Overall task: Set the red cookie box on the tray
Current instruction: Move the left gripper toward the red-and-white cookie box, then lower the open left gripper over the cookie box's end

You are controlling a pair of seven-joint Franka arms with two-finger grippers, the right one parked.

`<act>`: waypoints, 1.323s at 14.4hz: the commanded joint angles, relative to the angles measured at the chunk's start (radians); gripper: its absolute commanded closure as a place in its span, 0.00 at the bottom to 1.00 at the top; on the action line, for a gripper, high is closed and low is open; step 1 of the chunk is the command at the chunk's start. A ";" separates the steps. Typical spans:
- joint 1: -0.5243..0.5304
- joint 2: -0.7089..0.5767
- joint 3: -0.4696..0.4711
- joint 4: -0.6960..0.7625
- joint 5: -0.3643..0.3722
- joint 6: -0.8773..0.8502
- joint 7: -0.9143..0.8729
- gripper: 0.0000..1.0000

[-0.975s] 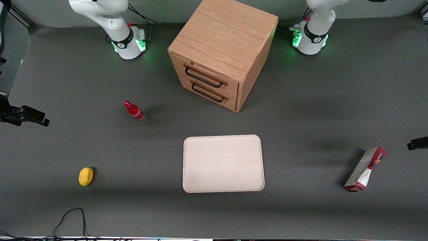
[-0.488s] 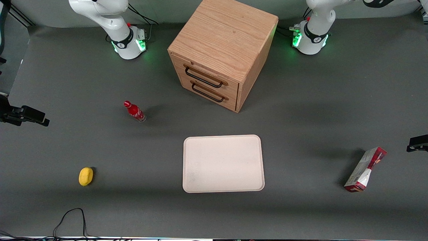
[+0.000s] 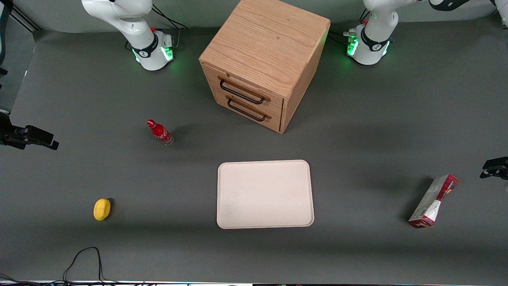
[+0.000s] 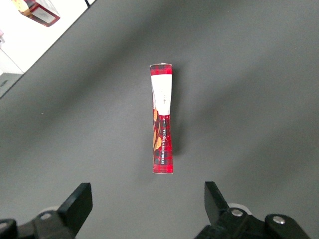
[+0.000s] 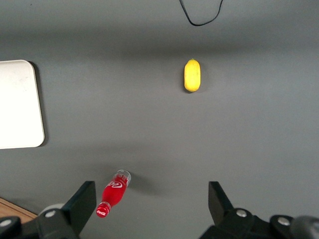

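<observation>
Red-edged cookie box (image 3: pixel 433 201) standing on its narrow edge, toward the working arm's end of the table, well apart from the cream tray (image 3: pixel 265 194). Gripper (image 3: pixel 493 168) now slightly farther from the front camera than half a second ago, hovering above the box (image 4: pixel 162 119) with fingers (image 4: pixel 76 204) spread wide, holding nothing. Approach under way; grasp not yet begun.
</observation>
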 commanded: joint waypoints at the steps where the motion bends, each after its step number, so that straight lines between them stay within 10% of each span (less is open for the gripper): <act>1: -0.002 -0.002 0.002 -0.041 -0.006 0.044 0.024 0.00; 19: -0.001 0.231 0.002 -0.106 -0.012 0.326 0.024 0.00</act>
